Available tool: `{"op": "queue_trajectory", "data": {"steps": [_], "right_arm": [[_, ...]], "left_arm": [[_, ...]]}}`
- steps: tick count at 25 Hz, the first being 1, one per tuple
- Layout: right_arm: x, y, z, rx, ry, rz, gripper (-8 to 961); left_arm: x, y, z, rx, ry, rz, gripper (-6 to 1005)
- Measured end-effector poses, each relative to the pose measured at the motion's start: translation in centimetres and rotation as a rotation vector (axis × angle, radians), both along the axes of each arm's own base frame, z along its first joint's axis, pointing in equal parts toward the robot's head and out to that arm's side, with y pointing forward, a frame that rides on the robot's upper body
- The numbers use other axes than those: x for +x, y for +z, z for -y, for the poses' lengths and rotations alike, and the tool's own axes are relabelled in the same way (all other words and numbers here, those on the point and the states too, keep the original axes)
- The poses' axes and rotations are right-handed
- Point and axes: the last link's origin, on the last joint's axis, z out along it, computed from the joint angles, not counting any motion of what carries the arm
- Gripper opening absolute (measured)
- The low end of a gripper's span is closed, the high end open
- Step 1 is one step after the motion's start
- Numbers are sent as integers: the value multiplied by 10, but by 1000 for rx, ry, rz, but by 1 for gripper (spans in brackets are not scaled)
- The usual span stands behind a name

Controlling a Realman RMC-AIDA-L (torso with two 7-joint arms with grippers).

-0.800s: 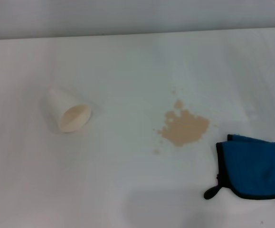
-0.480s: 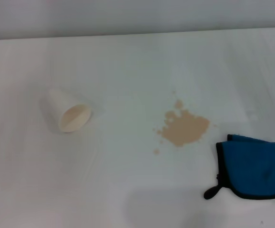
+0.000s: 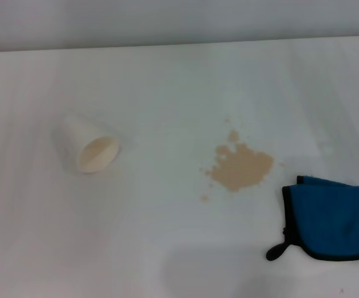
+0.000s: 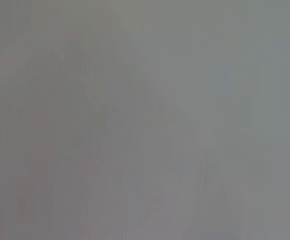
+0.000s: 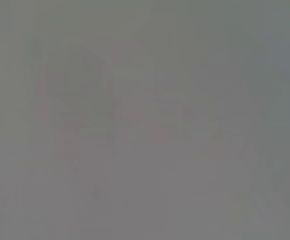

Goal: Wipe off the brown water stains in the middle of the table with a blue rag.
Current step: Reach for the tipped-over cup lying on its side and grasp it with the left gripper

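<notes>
1. Head view: the stain (image 3: 240,167) sits a bit right of centre on the table (image 3: 167,74); a tan blotch with a few small specks trailing toward its lower left; nothing is touching it.
2. The rag (image 3: 327,217) lies folded at the lower right of the frame, just beside the stain but apart from it; its black loop tab sticks out at the lower left corner.
3. A paper cup (image 3: 87,150) lies tipped on its side at middle left, well apart from the stain.
4. No gripper shows in any view; both wrist views are blank grey, so I can't tell whether either is wide, narrow or holding anything.
5. My guess: the step in hand is fetching the rag; the right arm is the nearer one. Pinch a folded edge from above so the layers stay together; then drag flat across the whole blotch, specks included.
</notes>
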Motion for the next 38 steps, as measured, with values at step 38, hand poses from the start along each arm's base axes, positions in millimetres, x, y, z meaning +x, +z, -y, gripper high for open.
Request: {"op": "queue_trajectory", "data": {"steps": [38], "right_arm": [[8, -2, 13, 1, -22, -21, 651]], "left_arm": [[67, 58, -46, -1019, -58, -442, 876]]}}
